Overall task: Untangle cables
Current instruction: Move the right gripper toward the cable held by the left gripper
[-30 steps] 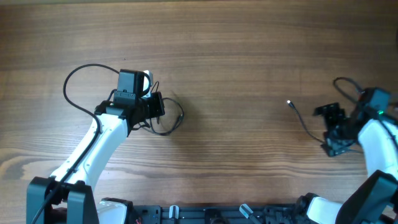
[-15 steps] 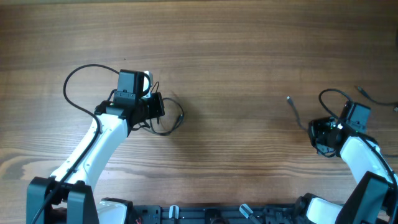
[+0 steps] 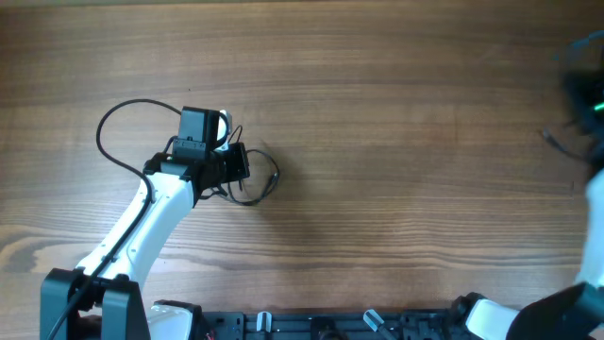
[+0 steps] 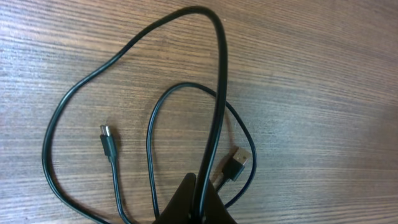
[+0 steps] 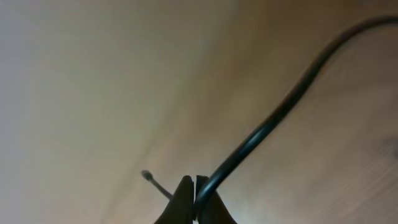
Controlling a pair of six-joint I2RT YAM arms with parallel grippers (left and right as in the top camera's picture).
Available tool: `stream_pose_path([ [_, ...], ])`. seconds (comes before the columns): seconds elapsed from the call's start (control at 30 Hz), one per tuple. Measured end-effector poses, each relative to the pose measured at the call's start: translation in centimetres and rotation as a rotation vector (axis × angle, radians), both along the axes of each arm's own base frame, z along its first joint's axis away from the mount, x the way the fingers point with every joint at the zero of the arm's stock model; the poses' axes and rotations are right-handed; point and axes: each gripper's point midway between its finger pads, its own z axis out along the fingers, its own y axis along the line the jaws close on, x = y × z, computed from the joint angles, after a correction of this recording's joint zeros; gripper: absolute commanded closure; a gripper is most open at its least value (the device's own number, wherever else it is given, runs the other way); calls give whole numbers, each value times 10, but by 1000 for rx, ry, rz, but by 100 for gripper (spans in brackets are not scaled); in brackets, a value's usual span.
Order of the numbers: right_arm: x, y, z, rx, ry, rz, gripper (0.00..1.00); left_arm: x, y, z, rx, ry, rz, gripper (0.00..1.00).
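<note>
A thin black cable (image 3: 268, 183) lies in loose loops on the wooden table (image 3: 377, 113) left of centre. In the left wrist view its strand (image 4: 219, 93) rises from my left gripper (image 4: 198, 202), which is shut on it. A small plug (image 4: 107, 140) and a flat USB plug (image 4: 238, 163) lie beside the jaws. From overhead, the left gripper (image 3: 236, 162) sits at the coil's left edge. My right gripper (image 5: 194, 194) is shut on a second black cable (image 5: 273, 118). That cable's short tail with a tiny plug (image 5: 148, 176) sticks out to the left. The view is blurred, well above the table.
The right arm (image 3: 590, 94) is a dark blur at the far right edge of the overhead view, with a thin strand (image 3: 559, 141) beside it. The left arm's own thicker black lead (image 3: 118, 113) arcs behind it. Black fixtures line the table's front edge (image 3: 311, 324).
The right gripper shut on the right-hand cable and swung away to the far right edge, lifting the cable off the table. The left arm and its coil have not moved.
</note>
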Motion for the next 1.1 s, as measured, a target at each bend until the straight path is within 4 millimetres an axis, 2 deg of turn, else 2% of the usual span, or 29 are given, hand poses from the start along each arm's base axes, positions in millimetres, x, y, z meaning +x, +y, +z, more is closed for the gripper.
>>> stream_pose_path([
  [0.03, -7, -23, 28, -45, -29, -62, 96, 0, 0, 0, 0, -1, 0, 96],
  [0.1, -25, -60, 66, -113, -59, -187, 96, 0, 0, 0, 0, 0, 0, 96],
  [0.13, -42, -83, 83, -152, -61, -280, 96, 0, 0, 0, 0, -1, 0, 96],
  [0.17, -57, -102, 94, -186, -55, -364, 96, 0, 0, 0, 0, -1, 0, 96],
  [0.23, -83, -130, 97, -230, -9, -509, 96, 1, -1, 1, -3, -4, -2, 96],
  [0.27, -95, -142, 91, -241, 33, -579, 88, 2, -2, 1, -8, -9, -5, 96],
  [0.3, -103, -151, 82, -244, 76, -626, 70, 3, -5, 3, -15, -18, -12, 96],
  [0.33, -109, -159, 72, -243, 117, -664, 32, 4, -8, 4, -22, -24, -19, 96],
  [0.37, -113, -169, 57, -242, 172, -700, 0, 5, -10, 5, -29, -30, -27, 96],
  [0.47, -115, -188, 7, -207, 316, -740, 1, 5, -17, 6, -39, -40, -45, 96],
  [0.53, -113, -193, -23, -180, 390, -734, 0, 5, -19, 7, -44, -40, -52, 96],
  [0.6, -110, -196, -49, -155, 452, -716, 0, 5, -20, 7, -47, -40, -54, 96],
  [0.67, -107, -197, -66, -132, 483, -697, 0, 5, -21, 7, -49, -41, -56, 96],
  [0.9, -94, -188, -77, -79, 466, -621, 0, 4, -21, 7, -53, -40, -57, 96],
  [1.0, -84, -171, -85, -4, 454, -528, 0, 5, -21, 7, -53, -41, -57, 96],
  [1.1, -60, -143, -88, 64, 403, -353, 0, 5, -21, 7, -53, -41, -57, 96],
])
